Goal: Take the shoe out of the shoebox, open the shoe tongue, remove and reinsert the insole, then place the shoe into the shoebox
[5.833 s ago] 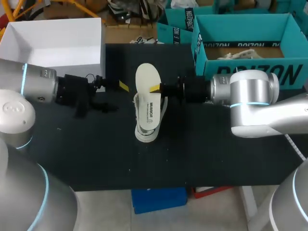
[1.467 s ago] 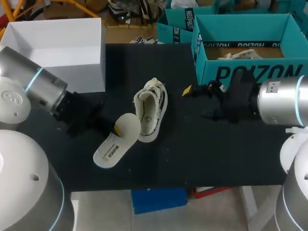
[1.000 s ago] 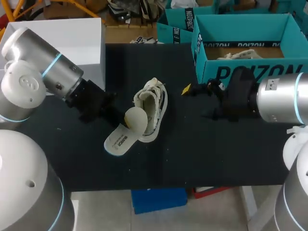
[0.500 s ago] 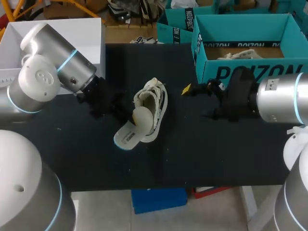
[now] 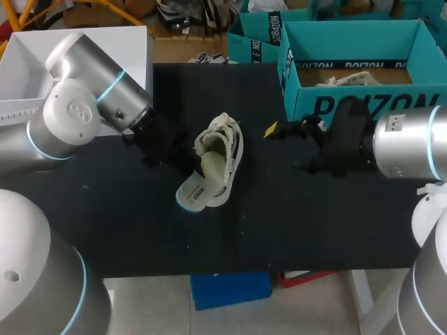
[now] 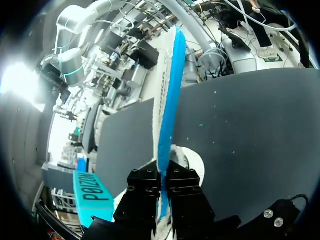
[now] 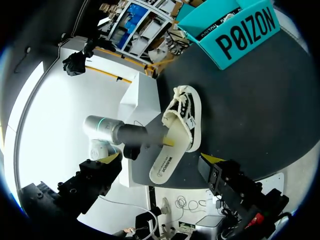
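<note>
A white canvas shoe (image 5: 222, 155) lies on the black table (image 5: 293, 223), laces toward the far side. My left gripper (image 5: 187, 166) is shut on the white insole (image 5: 198, 187), whose blue underside shows edge-on between the fingers in the left wrist view (image 6: 169, 95). The insole's front end rests in the shoe's opening and its heel end sticks out toward the front edge. The right wrist view shows the shoe (image 7: 186, 116), the insole (image 7: 167, 159) and my left arm (image 7: 120, 134). My right gripper (image 5: 283, 148) stands open and empty to the right of the shoe.
An open white shoebox (image 5: 77, 66) stands at the back left, behind my left arm. A teal box (image 5: 356, 98) stands at the back right, with another teal box (image 5: 255, 35) behind it. Bare table lies in front of the shoe.
My left arm has swung in over the table and carried the insole from the shoe's left side to the shoe, its front end now in the opening. The right arm has let go of the insole and drawn back up and to the right.
</note>
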{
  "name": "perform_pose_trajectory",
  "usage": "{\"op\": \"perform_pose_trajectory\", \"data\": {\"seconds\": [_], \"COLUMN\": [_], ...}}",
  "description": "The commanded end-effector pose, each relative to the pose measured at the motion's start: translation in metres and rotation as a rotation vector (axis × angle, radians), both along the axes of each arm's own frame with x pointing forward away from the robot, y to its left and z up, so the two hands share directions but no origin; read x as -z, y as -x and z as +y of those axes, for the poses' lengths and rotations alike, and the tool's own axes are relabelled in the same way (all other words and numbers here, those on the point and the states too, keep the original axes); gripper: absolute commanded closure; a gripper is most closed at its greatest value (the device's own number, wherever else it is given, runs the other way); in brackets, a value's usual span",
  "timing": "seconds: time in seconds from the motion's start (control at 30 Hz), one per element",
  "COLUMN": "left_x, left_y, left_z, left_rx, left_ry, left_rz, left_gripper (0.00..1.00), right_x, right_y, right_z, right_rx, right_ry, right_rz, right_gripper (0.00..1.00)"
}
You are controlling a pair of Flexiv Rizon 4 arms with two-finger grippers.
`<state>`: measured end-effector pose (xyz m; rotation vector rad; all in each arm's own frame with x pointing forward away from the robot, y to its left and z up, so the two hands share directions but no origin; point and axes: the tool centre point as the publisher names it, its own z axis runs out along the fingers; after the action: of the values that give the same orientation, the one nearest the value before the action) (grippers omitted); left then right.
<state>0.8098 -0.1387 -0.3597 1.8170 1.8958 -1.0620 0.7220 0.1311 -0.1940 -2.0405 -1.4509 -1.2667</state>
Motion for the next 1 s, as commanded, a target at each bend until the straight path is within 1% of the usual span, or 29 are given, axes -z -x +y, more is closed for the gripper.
{"op": "perform_pose_trajectory", "data": {"seconds": [0.03,0.43,0.6,0.83,1.0], "left_x": [0.006,0.016,0.014,0.017,0.018], "left_y": [-0.010,-0.035,-0.042,-0.052,-0.058], "left_z": [-0.007,-0.017,-0.022,-0.020,-0.019], "left_rx": [-0.002,-0.030,-0.043,-0.058,-0.064], "left_ry": [-0.007,-0.018,-0.022,-0.074,-0.085], "left_rz": [0.000,-0.007,-0.020,-0.037,-0.041], "left_gripper": [1.00,1.00,1.00,1.00,1.00], "right_x": [0.000,0.000,0.000,0.000,0.000], "right_y": [0.000,0.000,0.000,0.000,0.000], "right_z": [0.001,0.001,0.001,0.001,0.001], "right_rx": [0.001,0.001,0.001,0.001,0.001], "right_ry": [0.001,0.001,0.001,0.001,0.001], "right_rz": [0.000,0.000,0.000,0.000,0.000], "right_gripper": [0.00,0.00,0.00,0.00,0.00]}}
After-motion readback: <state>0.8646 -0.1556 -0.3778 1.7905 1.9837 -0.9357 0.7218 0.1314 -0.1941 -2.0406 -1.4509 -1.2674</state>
